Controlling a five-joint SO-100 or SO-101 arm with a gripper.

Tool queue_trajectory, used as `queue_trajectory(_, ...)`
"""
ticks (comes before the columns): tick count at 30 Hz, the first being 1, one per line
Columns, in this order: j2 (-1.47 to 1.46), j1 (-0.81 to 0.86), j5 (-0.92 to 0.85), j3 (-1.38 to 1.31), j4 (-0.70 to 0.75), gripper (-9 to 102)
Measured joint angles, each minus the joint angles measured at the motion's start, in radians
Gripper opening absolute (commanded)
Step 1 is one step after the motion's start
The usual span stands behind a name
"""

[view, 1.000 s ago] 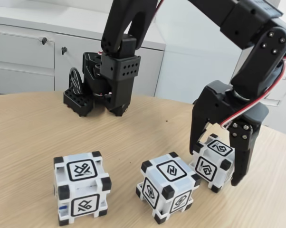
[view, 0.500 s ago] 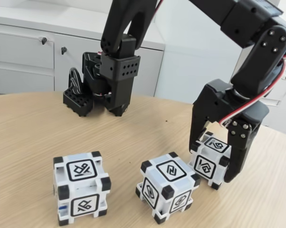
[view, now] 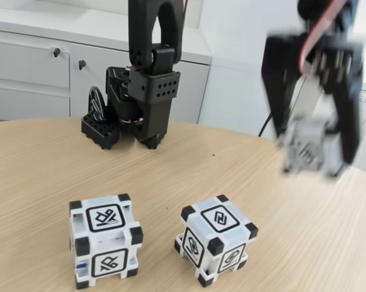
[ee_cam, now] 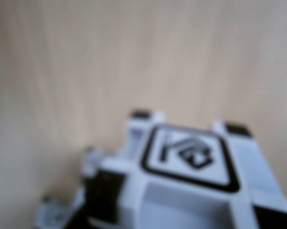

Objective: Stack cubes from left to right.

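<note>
Fixed view: the gripper (view: 314,159) grasps one cube (view: 309,146) above the table (view: 37,164). Two cubes (view: 104,240) (view: 216,246) stand apart, so no stack is built yet.

Fixed view sits low at the worktop (view: 43,164) edge, angled slightly down, facing the arm base and cabinets behind — mid-range. Wrist view rides the arm, looking down at the worktop (ee_cam: 62,62), very near, blurred — both share the lifted cube (view: 307,146) (ee_cam: 191,171).
</note>
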Motion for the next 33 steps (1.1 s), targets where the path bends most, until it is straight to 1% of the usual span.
queue_trajectory(4,0.187,0.055,-0.018,0.018,0.067,20)
queue_trajectory(9,0.268,0.187,-0.092,0.018,0.117,20)
queue_trajectory(15,0.268,0.433,-0.21,0.018,0.118,21)
queue_trajectory(21,0.255,0.632,-0.313,0.018,0.118,20)
queue_trajectory(33,0.031,0.857,-0.387,0.02,0.117,20)
